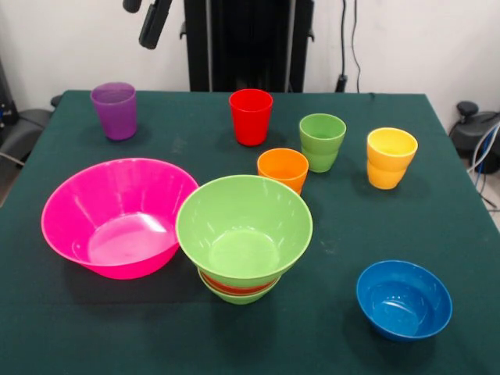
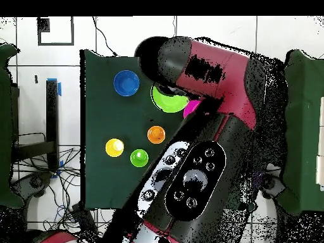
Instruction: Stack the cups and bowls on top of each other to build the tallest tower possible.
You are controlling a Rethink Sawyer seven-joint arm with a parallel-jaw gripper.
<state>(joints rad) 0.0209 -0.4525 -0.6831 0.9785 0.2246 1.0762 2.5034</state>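
Five cups stand on the green table (image 1: pixel 437 211): purple (image 1: pixel 114 109) at the far left, red (image 1: pixel 251 116), light green (image 1: pixel 322 142), orange (image 1: pixel 283 169) and yellow (image 1: pixel 391 158). The huge pink bowl (image 1: pixel 117 217) sits alone at the near left. Beside it stands the tower: the large green bowl (image 1: pixel 244 228) rests on a red-orange bowl (image 1: pixel 238 284) and a small green bowl (image 1: pixel 238 297). The blue bowl (image 1: pixel 404 299) sits alone at the near right. My gripper (image 1: pixel 147 17) shows only as dark tips at the top edge, high above the pink bowl and holding nothing.
The black pedestal (image 1: pixel 248 43) stands behind the table's far edge. In the overhead view the arm (image 2: pixel 202 152) hides the red and purple cups and most of the pink bowl (image 2: pixel 191 107). The blue bowl (image 2: pixel 126 83), green bowl (image 2: pixel 166 101), orange cup (image 2: pixel 156 134), yellow cup (image 2: pixel 114 147) and green cup (image 2: pixel 139 157) show.
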